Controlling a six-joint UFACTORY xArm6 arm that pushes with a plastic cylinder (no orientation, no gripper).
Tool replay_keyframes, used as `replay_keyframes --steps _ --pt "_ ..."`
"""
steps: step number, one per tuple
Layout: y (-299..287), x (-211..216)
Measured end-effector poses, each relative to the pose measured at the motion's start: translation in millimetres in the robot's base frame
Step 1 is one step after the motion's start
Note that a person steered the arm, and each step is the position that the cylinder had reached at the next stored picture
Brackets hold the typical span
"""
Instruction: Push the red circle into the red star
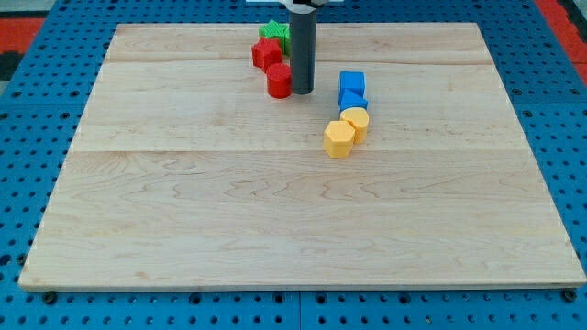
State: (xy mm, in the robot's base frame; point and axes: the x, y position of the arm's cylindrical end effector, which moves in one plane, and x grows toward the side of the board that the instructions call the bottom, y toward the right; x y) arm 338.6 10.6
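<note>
The red circle (279, 81) lies near the board's top centre. The red star (267, 53) sits just above and left of it, close to or touching it. My tip (302, 92) rests on the board right against the red circle's right side. The dark rod rises from there to the view's top edge.
A green block (274, 33) sits above the red star, partly behind the rod. Two blue blocks (352, 89) stand to the tip's right, with two yellow blocks (345, 131) just below them. The wooden board (293, 220) lies on a blue pegboard.
</note>
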Motion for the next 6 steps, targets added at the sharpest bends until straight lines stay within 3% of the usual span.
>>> replay_keyframes --steps 2,5,6 --pt "-14 18" --pt "-22 -25" --pt "19 -38"
